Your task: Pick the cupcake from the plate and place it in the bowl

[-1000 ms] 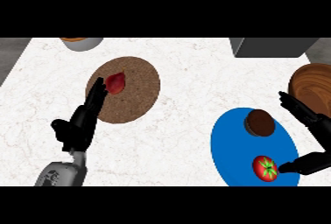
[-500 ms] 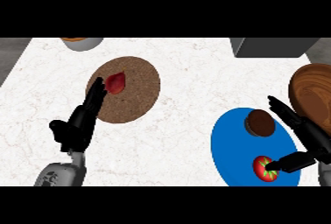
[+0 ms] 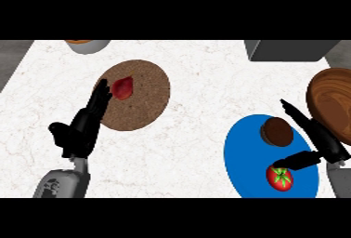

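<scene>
seen from the middle of the counter [image 3: 192, 139], the round mat [image 3: 147, 100] lies at 10 o'clock, with a small bit of food [image 3: 123, 87] on its 11 o'clock side. a dish [image 3: 87, 45] sits far back at 11 o'clock and a box [image 3: 288, 50] at 1 o'clock. the plate [image 3: 240, 158] lies at 4 o'clock. the cupcake [image 3: 279, 131] is on it at 12 o'clock and the tomato [image 3: 280, 178] at 6 o'clock. the bowl [image 3: 336, 97] is at 3 o'clock, just behind the plate.
</scene>
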Controlling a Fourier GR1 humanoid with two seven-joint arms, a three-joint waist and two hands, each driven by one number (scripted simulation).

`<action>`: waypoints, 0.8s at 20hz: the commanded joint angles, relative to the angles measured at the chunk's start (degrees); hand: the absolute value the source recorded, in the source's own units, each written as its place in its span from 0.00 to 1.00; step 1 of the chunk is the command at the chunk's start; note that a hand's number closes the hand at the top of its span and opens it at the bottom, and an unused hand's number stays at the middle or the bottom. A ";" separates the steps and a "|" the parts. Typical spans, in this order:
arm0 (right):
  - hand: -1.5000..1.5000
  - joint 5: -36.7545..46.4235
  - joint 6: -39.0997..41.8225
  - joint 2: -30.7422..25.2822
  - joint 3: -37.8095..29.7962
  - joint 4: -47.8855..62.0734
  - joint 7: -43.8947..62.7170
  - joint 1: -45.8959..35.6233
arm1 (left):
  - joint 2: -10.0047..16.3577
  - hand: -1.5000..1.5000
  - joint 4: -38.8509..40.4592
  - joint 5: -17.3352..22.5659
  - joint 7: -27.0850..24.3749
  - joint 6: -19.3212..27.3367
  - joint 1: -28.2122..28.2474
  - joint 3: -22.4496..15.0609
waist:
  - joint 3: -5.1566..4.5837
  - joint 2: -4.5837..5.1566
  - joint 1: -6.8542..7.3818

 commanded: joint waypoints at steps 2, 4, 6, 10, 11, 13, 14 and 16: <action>0.00 4.30 0.01 -0.10 -0.31 6.03 -2.44 -3.96 | 0.14 0.50 -0.30 -0.49 -0.97 -1.12 1.11 1.53 | 0.02 -0.01 -0.02; 0.00 2.32 2.94 0.23 -0.66 1.76 0.68 -1.13 | -1.03 0.50 -2.22 -1.47 -0.84 -0.44 3.80 0.10 | 0.02 -0.05 -0.12; 0.00 6.55 -2.84 4.75 2.18 9.72 -4.08 -4.52 | -0.41 0.50 1.15 -0.47 -1.33 -1.76 1.00 1.44 | 0.03 0.04 0.05; 1.00 13.03 -2.88 1.78 8.00 6.64 -10.48 -3.20 | -3.28 0.50 -0.05 -3.55 0.01 1.95 1.01 -1.52 | 0.04 0.00 0.08; 1.00 13.43 -3.33 -0.21 6.89 8.12 -14.98 -0.77 | -2.99 0.50 -1.50 -2.68 -0.15 0.89 2.28 -1.41 | 0.04 -0.01 -0.01; 1.00 14.50 -4.81 2.37 7.71 7.46 -14.91 -1.31 | -1.21 0.50 1.05 -1.73 -1.41 -0.95 0.04 1.12 | 0.02 0.00 -0.14; 1.00 12.94 -0.17 0.30 6.16 4.08 -10.68 -3.28 | -0.96 0.50 0.31 -0.59 -1.55 -1.82 1.23 1.99 | 0.01 -0.04 -0.15; 1.00 12.81 -1.97 3.40 6.93 5.28 -13.94 -0.28 | -0.65 0.50 2.48 -0.05 -3.20 -2.87 1.04 2.79 | 0.01 -0.02 -0.22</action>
